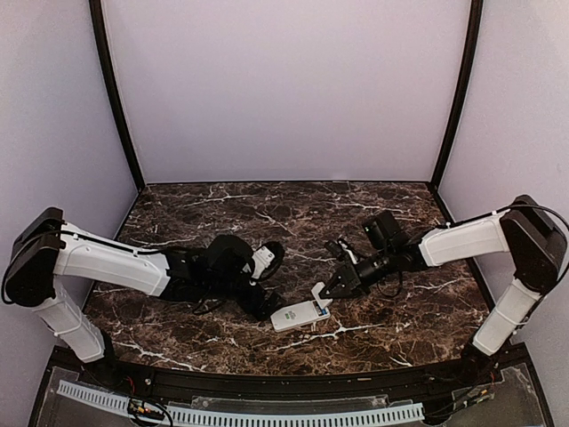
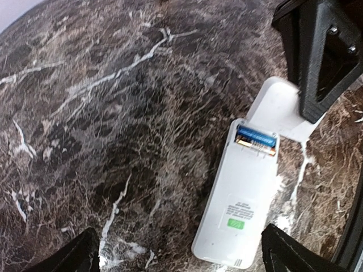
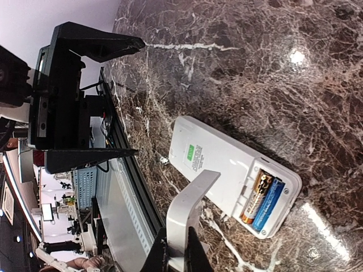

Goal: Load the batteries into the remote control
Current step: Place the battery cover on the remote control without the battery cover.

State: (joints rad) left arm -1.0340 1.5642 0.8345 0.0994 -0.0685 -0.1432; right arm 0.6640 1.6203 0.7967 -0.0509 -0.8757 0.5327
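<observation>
Remote (image 2: 238, 209): white handset, face down on the table (image 1: 222, 205) between the two arms, toward the near edge. It has a green label on its back.
Batteries (image 3: 262, 199): two, side by side in the open bay at one end of the remote. One is gold and black, the other blue, and both appear seated.
Cover (image 3: 190, 204): flat white plate, tilted, close by the bay end. I cannot tell whether it touches the remote.
Right gripper (image 3: 173, 255): clamped on the cover's edge.
Left gripper (image 2: 180, 238): fingers wide apart, holding nothing, above the remote's far end.
Step, judged: the cells look loaded, and the bay remains to be closed.
Method, advised: level the cover, line it up with the bay's edges, then slide it home gently.
Support, advised: the left gripper could brace the remote.
Risk, judged: the handset may skate on the smooth stone, and a skewed cover may jam.
</observation>
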